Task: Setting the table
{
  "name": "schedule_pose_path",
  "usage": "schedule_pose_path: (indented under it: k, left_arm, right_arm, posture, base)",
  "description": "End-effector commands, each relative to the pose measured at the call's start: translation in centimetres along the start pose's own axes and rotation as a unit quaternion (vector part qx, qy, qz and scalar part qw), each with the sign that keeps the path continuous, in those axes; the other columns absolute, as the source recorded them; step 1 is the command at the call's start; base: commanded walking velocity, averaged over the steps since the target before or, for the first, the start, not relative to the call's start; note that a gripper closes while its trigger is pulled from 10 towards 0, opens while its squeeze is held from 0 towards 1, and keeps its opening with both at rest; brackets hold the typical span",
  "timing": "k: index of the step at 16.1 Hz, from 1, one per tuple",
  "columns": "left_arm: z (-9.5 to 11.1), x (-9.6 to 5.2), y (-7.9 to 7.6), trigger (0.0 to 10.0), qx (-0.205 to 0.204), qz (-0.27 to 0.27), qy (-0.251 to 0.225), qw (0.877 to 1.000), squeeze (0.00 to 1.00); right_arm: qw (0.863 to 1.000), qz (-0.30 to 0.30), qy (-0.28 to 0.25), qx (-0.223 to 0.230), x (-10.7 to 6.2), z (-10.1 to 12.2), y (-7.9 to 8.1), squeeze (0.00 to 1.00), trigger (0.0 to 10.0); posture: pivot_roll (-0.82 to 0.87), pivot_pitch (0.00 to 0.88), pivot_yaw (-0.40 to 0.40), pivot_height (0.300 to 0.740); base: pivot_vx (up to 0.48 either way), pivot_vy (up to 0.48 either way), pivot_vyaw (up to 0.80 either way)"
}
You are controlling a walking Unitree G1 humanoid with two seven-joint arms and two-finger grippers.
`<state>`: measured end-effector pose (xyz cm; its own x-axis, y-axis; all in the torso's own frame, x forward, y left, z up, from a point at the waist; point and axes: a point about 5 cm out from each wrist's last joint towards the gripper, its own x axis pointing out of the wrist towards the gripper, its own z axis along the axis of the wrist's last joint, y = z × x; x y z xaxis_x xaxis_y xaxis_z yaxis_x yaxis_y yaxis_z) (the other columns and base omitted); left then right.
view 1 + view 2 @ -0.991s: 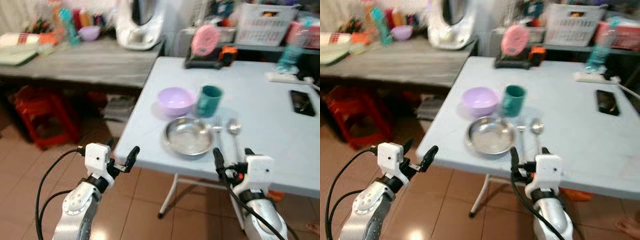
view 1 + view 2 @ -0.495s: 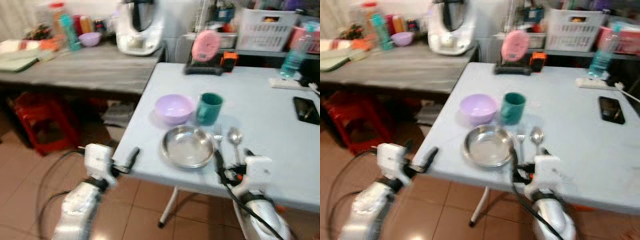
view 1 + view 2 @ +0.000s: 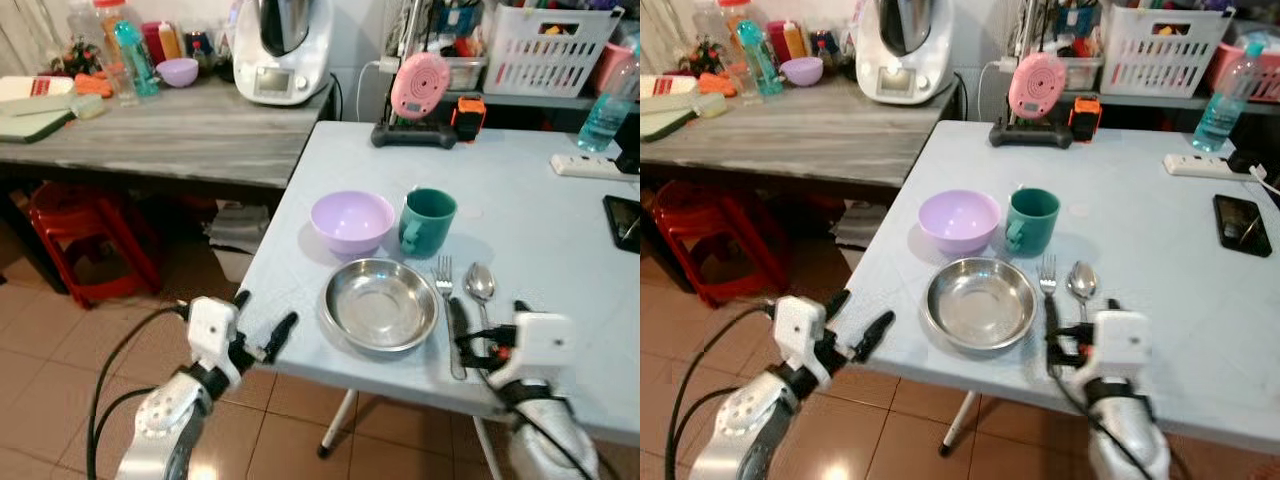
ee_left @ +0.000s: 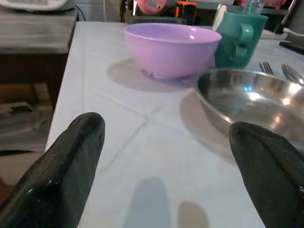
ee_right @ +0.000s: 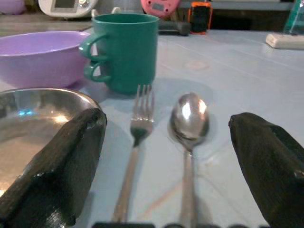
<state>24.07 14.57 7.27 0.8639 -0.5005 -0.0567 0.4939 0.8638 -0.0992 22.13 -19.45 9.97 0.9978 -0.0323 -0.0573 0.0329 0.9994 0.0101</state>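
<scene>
A: Where do the grippers stand, and how are their fingers set?

B: The left gripper (image 3: pixel 264 322) hangs at the near left edge of the pale blue table (image 3: pixel 540 210), fingers spread wide apart and holding nothing; in the left wrist view its two black fingers (image 4: pixel 61 166) frame bare table top, with the purple bowl (image 4: pixel 173 47) and the steel bowl (image 4: pixel 251 102) lying beyond the fingertips. The right gripper (image 3: pixel 485 325) sits low over the near edge of the table, fingers likewise apart and empty; in the right wrist view the fork (image 5: pixel 135 142) and the spoon (image 5: pixel 188 128) lie side by side in the gap between its fingers (image 5: pixel 52 166).

A: And the place setting itself?

B: The steel bowl (image 3: pixel 380 303) rests just ahead of the left finger of the right gripper; the fork (image 3: pixel 446 300) lies just beside that bowl, and the spoon (image 3: pixel 481 290) just beside the fork, handles toward the robot; the green mug (image 3: pixel 426 221) stands upright beyond the tips of the fork and spoon, with the purple bowl (image 3: pixel 351 219) close beside it, on the side toward the left gripper.

A: What lies farther off?

B: A pink clock (image 3: pixel 420 85) at the far end of the table; a phone (image 3: pixel 624 217) near its right edge; a grey wooden counter (image 3: pixel 170 125) carrying a white kitchen machine (image 3: pixel 282 45), well beyond the left gripper; a red stool (image 3: pixel 85 235) under that counter.
</scene>
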Motion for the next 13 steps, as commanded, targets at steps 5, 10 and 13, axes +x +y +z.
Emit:
schedule_pose_path:
  k: [5, 10, 13]
  left_arm:
    - [-0.5, -1.3, 1.0, 10.0, 0.023, -0.035, 0.021, 0.999, 0.0]
    - [-0.4, -1.5, 0.7, 10.0, 0.045, -0.067, 0.024, 0.996, 0.0]
    - [-0.5, -1.5, 0.6, 10.0, 0.047, -0.069, 0.022, 0.996, 0.0]
  right_arm:
    - [0.999, 0.019, 0.02, 0.026, 0.4, -0.5, 0.1, 0.0, 10.0]
    - [0.997, 0.04, 0.047, 0.045, 1.3, -1.1, 0.3, 0.0, 10.0]
    - [0.996, 0.052, 0.059, 0.051, 2.1, -1.3, 0.4, 0.0, 10.0]
  posture:
    - [-0.02, 0.0, 0.019, 0.74]
    - [-0.02, 0.0, 0.024, 0.74]
    - [-0.02, 0.0, 0.024, 0.74]
  base:
    - [0.0, 0.0, 0.0]
    - [0.0, 0.0, 0.0]
    - [0.0, 0.0, 0.0]
